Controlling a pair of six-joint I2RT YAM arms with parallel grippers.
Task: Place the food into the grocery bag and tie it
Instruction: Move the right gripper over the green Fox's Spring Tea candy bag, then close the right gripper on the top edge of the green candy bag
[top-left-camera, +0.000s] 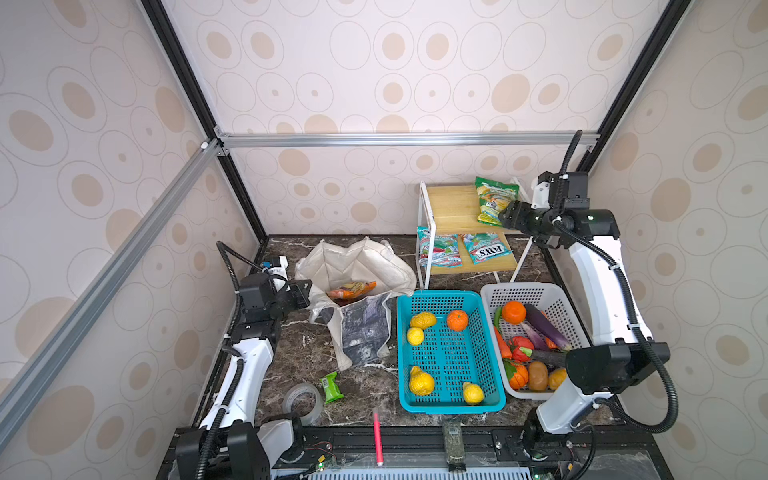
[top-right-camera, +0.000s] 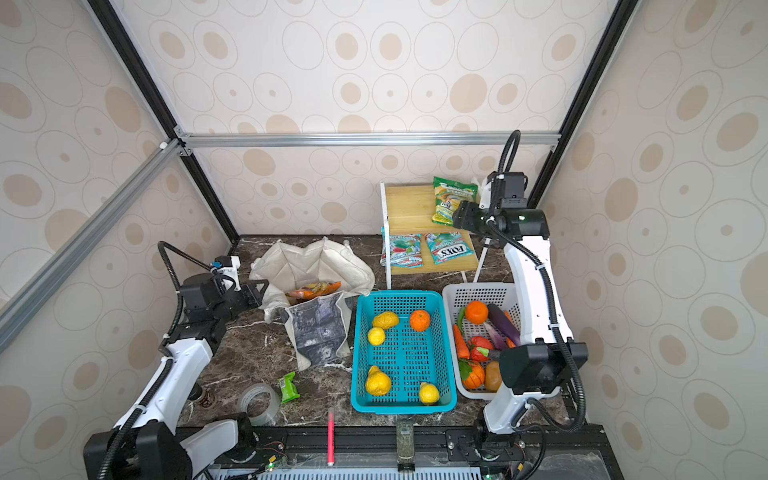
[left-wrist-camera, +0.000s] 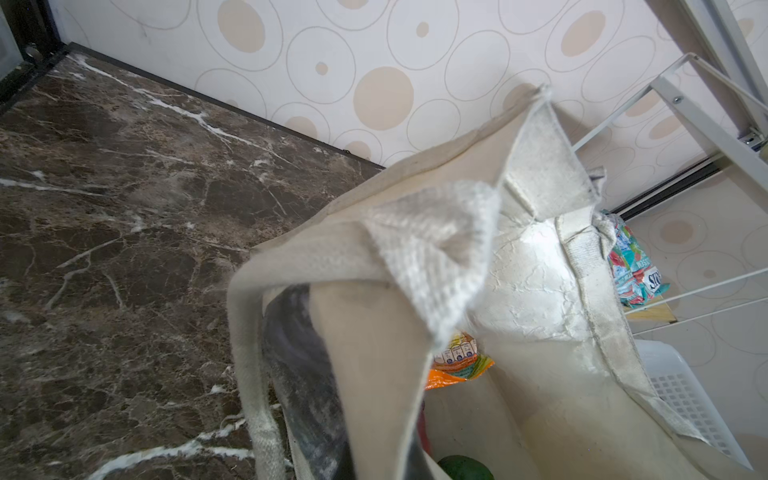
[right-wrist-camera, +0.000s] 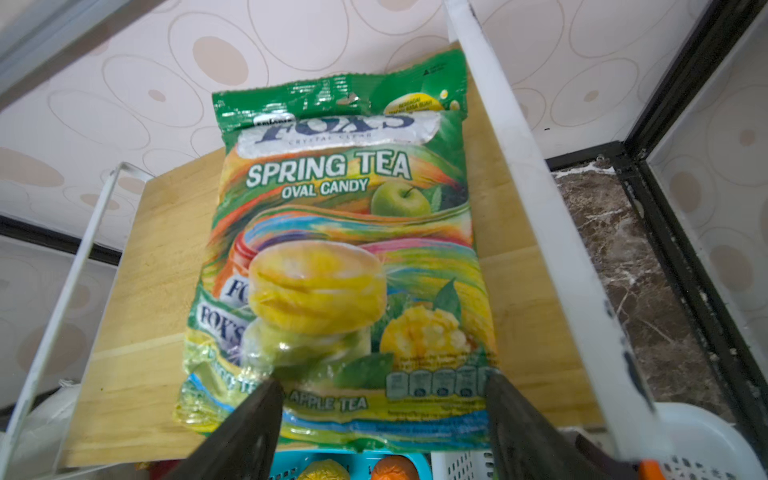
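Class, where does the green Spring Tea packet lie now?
The green Spring Tea packet lies on the rack's upper shelf, back right in both top views, by the right gripper.

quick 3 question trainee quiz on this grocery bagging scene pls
1. True or false: the right end effector stands open at the Spring Tea candy packet on the shelf's top tier.
2. What lies in the canvas tote bag's mouth in a top view? A) orange snack packet B) tape roll C) eggplant
3. How many yellow fruits lie in the teal basket?
Key: 1 true; 2 A; 3 four.
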